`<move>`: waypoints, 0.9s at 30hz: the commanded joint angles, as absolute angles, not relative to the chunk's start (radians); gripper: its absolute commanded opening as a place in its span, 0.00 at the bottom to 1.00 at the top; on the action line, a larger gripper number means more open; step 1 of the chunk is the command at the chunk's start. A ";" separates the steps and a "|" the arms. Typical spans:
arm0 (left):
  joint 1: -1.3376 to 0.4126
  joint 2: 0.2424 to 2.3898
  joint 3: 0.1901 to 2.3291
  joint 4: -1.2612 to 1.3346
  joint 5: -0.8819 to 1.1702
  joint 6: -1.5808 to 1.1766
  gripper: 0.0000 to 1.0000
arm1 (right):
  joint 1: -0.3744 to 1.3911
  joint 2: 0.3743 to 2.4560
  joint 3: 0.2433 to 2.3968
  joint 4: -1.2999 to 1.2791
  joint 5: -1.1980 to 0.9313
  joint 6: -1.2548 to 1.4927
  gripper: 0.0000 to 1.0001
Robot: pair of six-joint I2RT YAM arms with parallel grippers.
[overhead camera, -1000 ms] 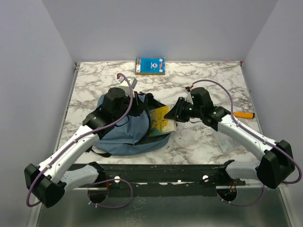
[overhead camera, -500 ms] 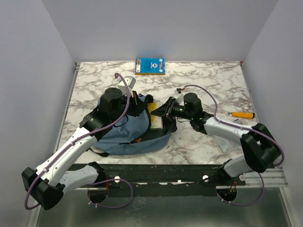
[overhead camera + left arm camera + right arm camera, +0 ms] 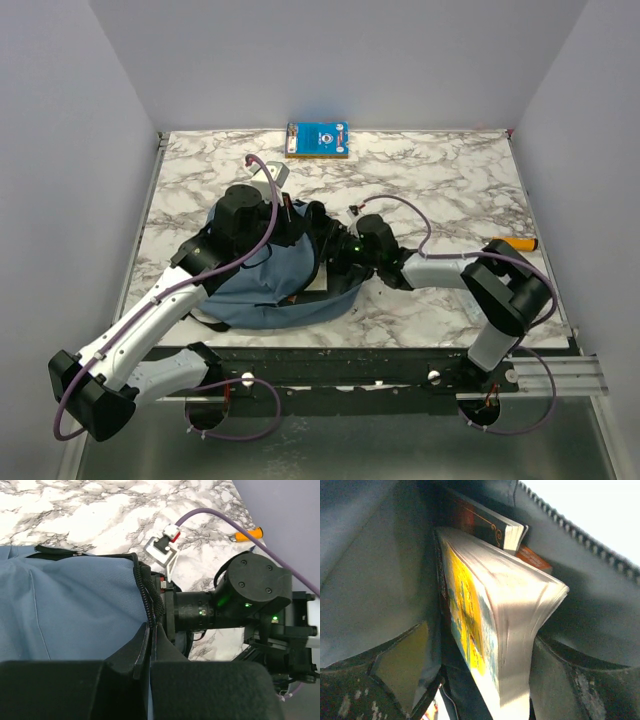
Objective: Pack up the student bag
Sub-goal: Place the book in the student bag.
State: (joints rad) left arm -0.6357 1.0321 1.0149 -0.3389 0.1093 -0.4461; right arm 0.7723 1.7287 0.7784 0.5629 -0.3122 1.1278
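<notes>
Student bag point(image 3: 270, 290) holds one yellow book point(image 3: 490, 620), one dark book point(image 3: 495, 527); my left gripper point(image 3: 150, 640) pinches its rim, right gripper point(image 3: 485, 680) reaches inside, spread.

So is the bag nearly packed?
Partly. A dark book already sits inside the student bag. The left end effector holds its opening, while the right end effector has the yellow book inside, jaws open. The blue book and orange utility knife lie outside.

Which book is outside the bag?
The blue-covered book with orange edge, flat at the far edge of the marble table. The yellow paperback and dark book are inside the dusty-blue fabric backpack.
</notes>
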 commanded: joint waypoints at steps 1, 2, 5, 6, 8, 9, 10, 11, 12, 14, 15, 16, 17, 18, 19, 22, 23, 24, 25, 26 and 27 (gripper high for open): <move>-0.635 1.005 1.000 -0.295 0.089 -0.440 0.00 | 0.770 1.634 0.791 0.371 -0.270 1.032 0.79; -0.635 1.007 0.999 -0.290 0.092 -0.442 0.00 | 0.770 1.618 0.780 0.339 -0.274 1.028 0.81; -0.634 1.017 0.999 -0.282 0.107 -0.443 0.00 | 0.770 1.578 0.748 0.298 -0.289 1.020 0.82; -0.635 1.018 0.999 -0.282 0.110 -0.445 0.00 | 0.770 1.571 0.739 0.290 -0.292 1.022 0.82; -0.635 1.020 0.998 -0.281 0.115 -0.449 0.00 | 0.770 1.561 0.724 0.292 -0.291 1.030 0.76; -0.634 1.020 0.997 -0.279 0.116 -0.451 0.00 | 0.773 1.558 0.717 0.309 -0.287 1.033 0.72; -0.635 1.020 0.996 -0.279 0.119 -0.452 0.00 | 0.774 1.561 0.717 0.324 -0.279 1.036 0.69; -0.635 1.022 0.994 -0.278 0.121 -0.455 0.00 | 0.776 1.570 0.724 0.343 -0.274 1.043 0.65; -0.634 1.022 0.994 -0.278 0.123 -0.458 0.00 | 0.776 1.591 0.736 0.372 -0.275 1.058 0.60; -0.635 1.023 0.991 -0.273 0.131 -0.470 0.00 | 0.780 1.645 0.778 0.459 -0.272 1.099 0.42; -0.635 1.026 0.990 -0.270 0.135 -0.476 0.00 | 0.787 1.674 0.810 0.497 -0.259 1.127 0.35; -0.635 1.028 0.988 -0.266 0.135 -0.481 0.00 | 0.792 1.711 0.837 0.556 -0.255 1.168 0.31; -0.635 1.029 0.987 -0.263 0.135 -0.485 0.00 | 0.798 1.743 0.853 0.625 -0.254 1.215 0.26; -0.636 1.029 0.986 -0.263 0.134 -0.486 0.00 | 0.806 1.774 0.869 0.682 -0.247 1.248 0.25; -0.637 1.029 0.985 -0.263 0.125 -0.489 0.00 | 0.811 1.797 0.878 0.708 -0.247 1.274 0.26; -0.635 1.015 0.973 -0.262 0.109 -0.479 0.00 | 0.813 1.754 0.838 0.668 -0.202 1.260 0.45; -0.635 1.012 0.970 -0.262 0.108 -0.476 0.00 | 0.813 1.718 0.827 0.597 -0.170 1.222 0.56; -0.635 1.010 0.968 -0.263 0.107 -0.470 0.00 | 0.811 1.697 0.836 0.506 -0.144 1.180 0.67; -0.635 1.009 0.966 -0.261 0.107 -0.467 0.00 | 0.806 1.679 0.849 0.410 -0.137 1.150 0.73; -0.635 1.009 0.966 -0.261 0.104 -0.461 0.00 | 0.804 1.664 0.847 0.372 -0.138 1.119 0.78; -0.635 1.008 0.967 -0.263 0.106 -0.458 0.00 | 0.804 1.654 0.837 0.348 -0.143 1.101 0.80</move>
